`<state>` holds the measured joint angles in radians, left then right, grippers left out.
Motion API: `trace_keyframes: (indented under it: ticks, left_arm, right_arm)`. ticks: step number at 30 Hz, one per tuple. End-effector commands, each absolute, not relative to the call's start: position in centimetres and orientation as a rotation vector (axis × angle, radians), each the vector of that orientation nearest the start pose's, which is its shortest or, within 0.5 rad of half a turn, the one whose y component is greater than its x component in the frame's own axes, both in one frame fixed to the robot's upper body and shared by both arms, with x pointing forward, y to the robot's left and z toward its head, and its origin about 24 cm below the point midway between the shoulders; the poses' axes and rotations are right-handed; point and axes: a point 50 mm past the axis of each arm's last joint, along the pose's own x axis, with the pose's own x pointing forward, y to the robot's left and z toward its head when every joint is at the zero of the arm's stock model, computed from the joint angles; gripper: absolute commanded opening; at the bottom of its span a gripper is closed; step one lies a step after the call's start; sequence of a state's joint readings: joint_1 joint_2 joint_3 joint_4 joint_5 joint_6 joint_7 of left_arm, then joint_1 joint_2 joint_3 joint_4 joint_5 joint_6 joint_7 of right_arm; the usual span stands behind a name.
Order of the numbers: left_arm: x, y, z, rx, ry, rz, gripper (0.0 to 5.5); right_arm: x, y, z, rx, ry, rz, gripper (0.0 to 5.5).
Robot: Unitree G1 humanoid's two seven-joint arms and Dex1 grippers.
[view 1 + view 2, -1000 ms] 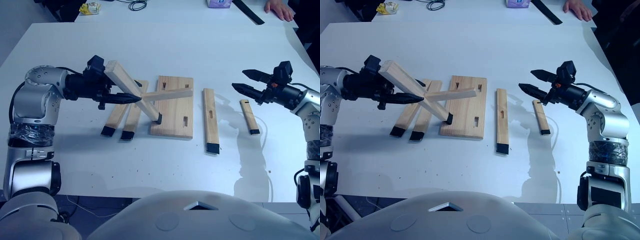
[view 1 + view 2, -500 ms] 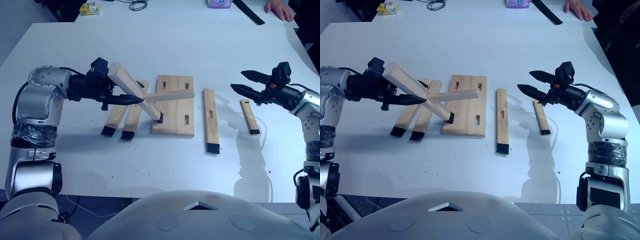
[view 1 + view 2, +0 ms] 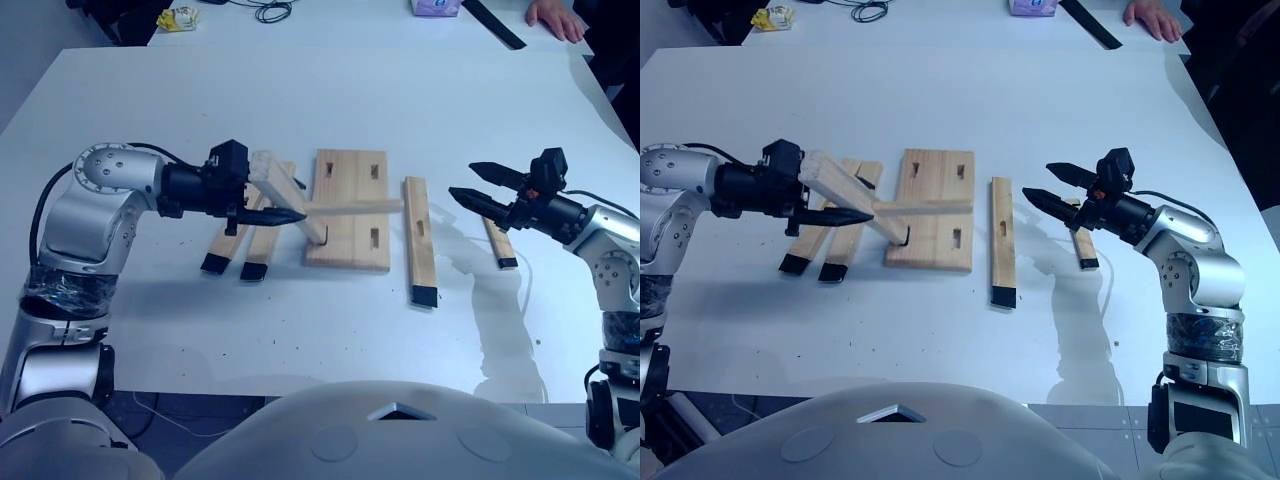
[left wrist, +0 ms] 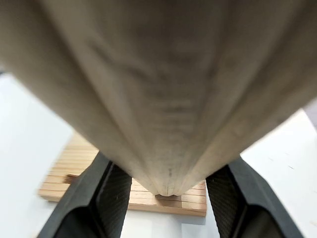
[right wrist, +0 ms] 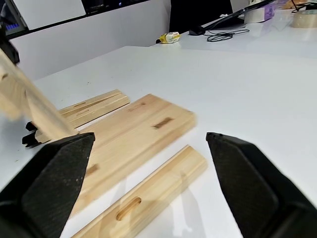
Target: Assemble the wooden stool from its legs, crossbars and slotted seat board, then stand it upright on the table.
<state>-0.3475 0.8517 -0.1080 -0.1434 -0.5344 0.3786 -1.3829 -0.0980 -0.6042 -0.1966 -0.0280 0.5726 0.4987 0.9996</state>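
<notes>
My left gripper (image 3: pixel 272 207) is shut on a wooden leg (image 3: pixel 283 190) with a black foot and a thin crossbar (image 3: pixel 355 207) joined to it. The leg slants down onto the left edge of the slotted seat board (image 3: pixel 352 232), and the crossbar reaches across the board. In the left wrist view that leg (image 4: pixel 163 84) sits between the fingers (image 4: pixel 106 198). Two more legs (image 3: pixel 240 237) lie left of the board. A slotted leg (image 3: pixel 420 240) lies on the board's right. My right gripper (image 3: pixel 462 180) hovers open just right of that leg, above a short crossbar (image 3: pixel 499 246).
The white table (image 3: pixel 320 320) has free room in front of the parts and behind them. At the far edge lie a purple box (image 3: pixel 437 6), a black strap (image 3: pixel 495 22), cables (image 3: pixel 275 10) and a yellow item (image 3: pixel 180 14).
My left gripper has carried the leg and crossbar down and to the right, and the crossbar now lies flatter over the board. My right gripper has moved left toward the slotted leg, still open.
</notes>
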Motion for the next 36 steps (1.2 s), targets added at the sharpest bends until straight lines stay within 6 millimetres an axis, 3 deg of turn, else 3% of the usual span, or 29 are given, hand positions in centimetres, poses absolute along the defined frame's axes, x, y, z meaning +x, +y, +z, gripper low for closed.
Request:
trace_keyframes:
  ticks: [1, 7, 13, 32, 36]
  left_arm:
    - [24.7, 20.6, 12.7, 0.248, 0.488, -1.523, 2.06]
    - [24.7, 21.5, 10.6, 0.248, 0.537, -1.439, 2.06]
    - [23.6, 21.3, 8.7, 0.268, 0.472, -1.344, 2.06]
    - [23.7, 20.2, 8.6, 0.217, 0.343, -1.263, 2.05]
    - [24.1, 20.3, 9.7, 0.189, 0.306, -1.253, 2.76]
  right_arm:
    - [24.5, -23.7, 9.5, 0.156, 0.234, 0.864, 4.16]
    - [24.8, -23.5, 9.6, 0.166, 0.222, 0.857, 4.16]
    - [25.1, -23.6, 9.7, 0.169, 0.21, 0.843, 4.16]
    - [26.8, -23.4, 10.6, 0.15, 0.204, 0.893, 4.16]
    - [26.7, -23.4, 10.4, 0.152, 0.206, 0.89, 4.16]
